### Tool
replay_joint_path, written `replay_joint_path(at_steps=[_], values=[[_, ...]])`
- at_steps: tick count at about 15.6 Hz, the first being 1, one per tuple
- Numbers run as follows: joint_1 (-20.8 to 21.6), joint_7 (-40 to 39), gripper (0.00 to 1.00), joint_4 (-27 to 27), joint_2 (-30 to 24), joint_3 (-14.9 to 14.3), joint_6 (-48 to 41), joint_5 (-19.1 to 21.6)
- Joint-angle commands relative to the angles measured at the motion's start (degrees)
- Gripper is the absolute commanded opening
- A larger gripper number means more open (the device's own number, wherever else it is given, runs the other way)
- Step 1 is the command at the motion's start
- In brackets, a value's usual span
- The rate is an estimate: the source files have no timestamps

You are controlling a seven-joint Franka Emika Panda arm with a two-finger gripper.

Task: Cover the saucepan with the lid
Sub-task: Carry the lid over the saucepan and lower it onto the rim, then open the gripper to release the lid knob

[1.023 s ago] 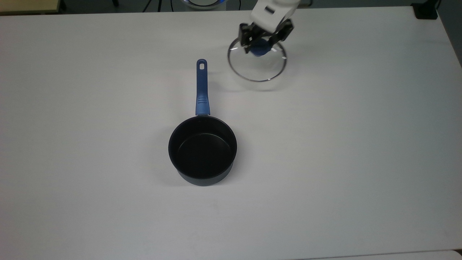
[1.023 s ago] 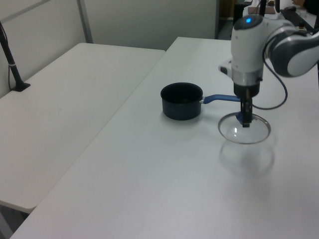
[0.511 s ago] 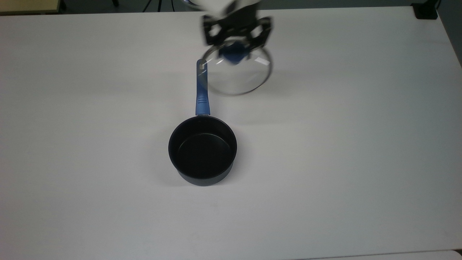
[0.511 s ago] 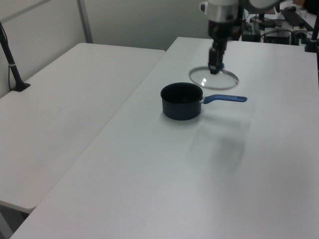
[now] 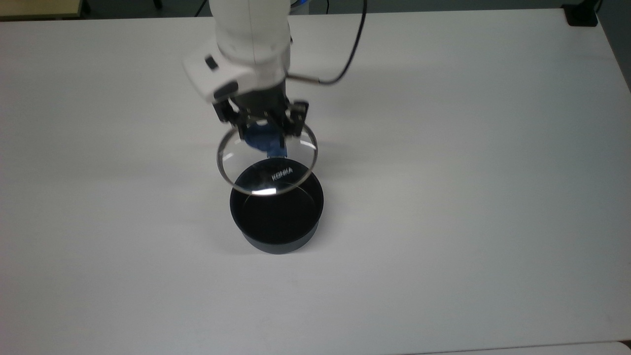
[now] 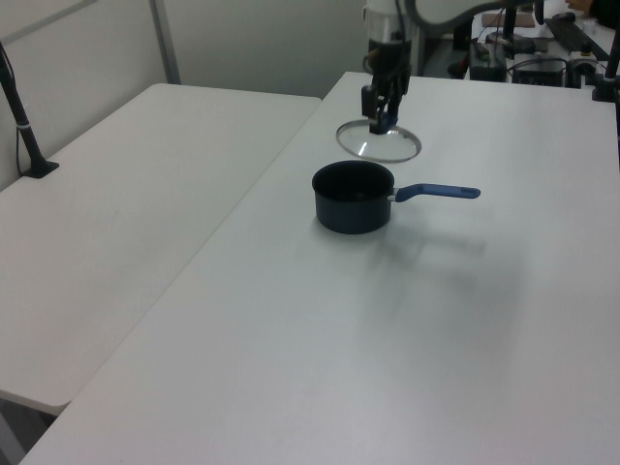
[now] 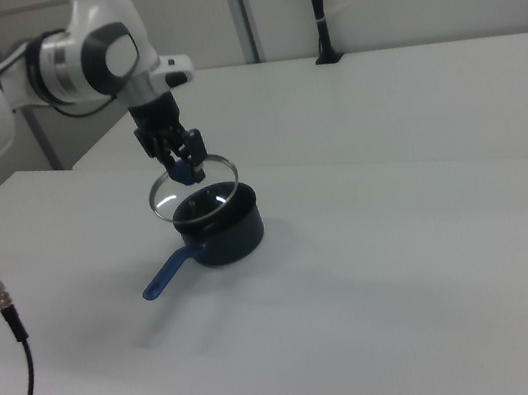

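Lid (image 5: 266, 165) in top view: glass disc with steel rim, held in the air by the claw (image 5: 266, 129) clamped on its blue knob (image 5: 261, 138), overlapping the rim of the saucepan (image 5: 276, 209) on the top view's upper side, not centred yet. White "KONKA" print readable on the glass. Judgement: rigid, fairly light, brittle and slick glass, so the knob is the only sane grip and it should be set down gently. Left view: lid (image 6: 379, 141) hangs under the claw (image 6: 380, 112), above and behind the saucepan (image 6: 354, 197), clear of it; blue handle (image 6: 438, 192) points to the left view's right on the white desk (image 6: 387, 339). Right view: lid (image 7: 192, 190) sits tilted, just above the saucepan (image 7: 218, 227) rim, offset toward the arm.
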Motion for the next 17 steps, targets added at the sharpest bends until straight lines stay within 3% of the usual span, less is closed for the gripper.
replay_joint_path(at_steps=[1,3,17], values=[[4.19,7.11,0.51,2.26,3.11,-3.92,4.85,-1.66],[7.09,7.92,0.51,2.26,4.6,-6.82,5.74,-1.67],[8.33,11.52,0.52,1.65,6.89,-7.01,9.53,-3.51]])
